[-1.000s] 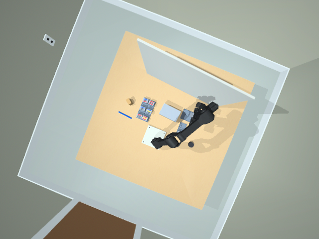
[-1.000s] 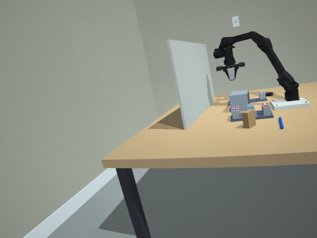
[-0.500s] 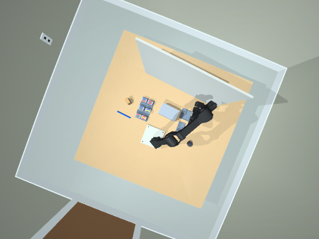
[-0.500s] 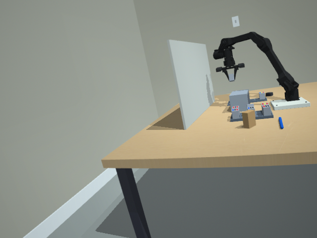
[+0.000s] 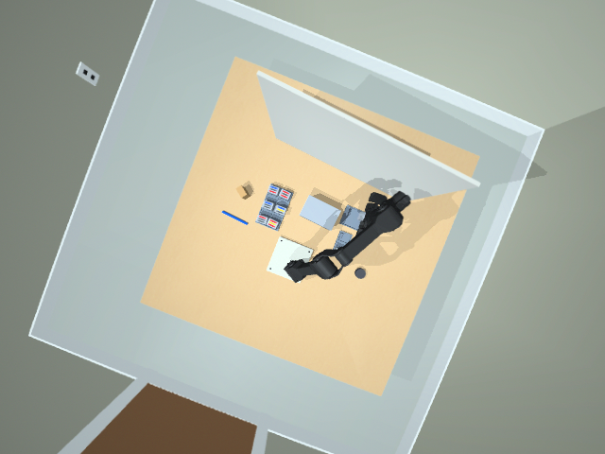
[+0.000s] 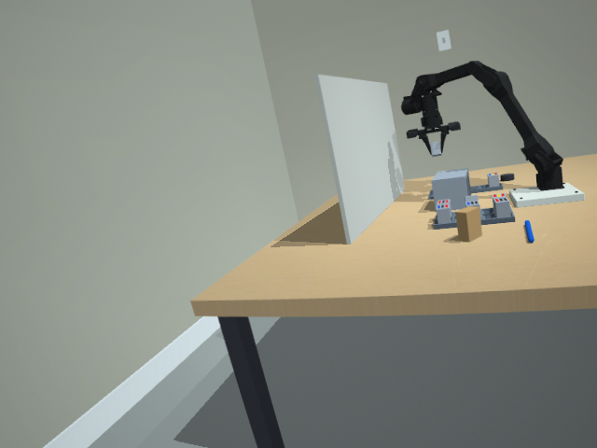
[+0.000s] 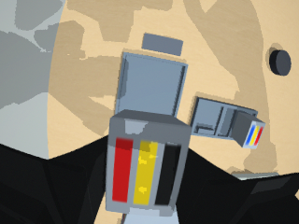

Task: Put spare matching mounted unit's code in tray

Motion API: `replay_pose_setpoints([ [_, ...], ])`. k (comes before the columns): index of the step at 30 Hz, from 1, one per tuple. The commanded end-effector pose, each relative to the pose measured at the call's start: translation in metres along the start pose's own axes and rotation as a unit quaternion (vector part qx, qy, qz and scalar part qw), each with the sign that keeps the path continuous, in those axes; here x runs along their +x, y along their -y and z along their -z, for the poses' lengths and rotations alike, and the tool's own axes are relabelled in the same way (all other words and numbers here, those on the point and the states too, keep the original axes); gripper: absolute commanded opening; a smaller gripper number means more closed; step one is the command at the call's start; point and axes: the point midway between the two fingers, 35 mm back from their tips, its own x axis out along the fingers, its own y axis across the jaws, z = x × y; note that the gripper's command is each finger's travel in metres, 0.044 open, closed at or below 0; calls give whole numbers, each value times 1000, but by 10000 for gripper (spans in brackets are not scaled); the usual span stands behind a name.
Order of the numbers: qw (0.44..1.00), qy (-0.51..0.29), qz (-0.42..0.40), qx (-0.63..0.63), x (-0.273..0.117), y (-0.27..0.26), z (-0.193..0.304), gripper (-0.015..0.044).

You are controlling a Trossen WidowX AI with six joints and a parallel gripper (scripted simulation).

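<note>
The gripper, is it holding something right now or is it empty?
Holding something. The gripper is shut on a small grey spare, raised well above the table; the wrist view shows red, yellow and black stripes on it.

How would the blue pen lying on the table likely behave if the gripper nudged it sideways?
The pen is a slim round stick lying flat, so it would probably roll rather than slide. It looks rigid and likely light. Nothing sits right beside it on the table, so it could travel freely.
</note>
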Motion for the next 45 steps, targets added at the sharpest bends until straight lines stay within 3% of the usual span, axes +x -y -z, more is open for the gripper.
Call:
replay_pose_setpoints([
  [1, 1000, -1, -1, 2, 3, -1, 0, 0],
  [45, 1000, -2, 0, 2, 33, -5, -2, 0],
])
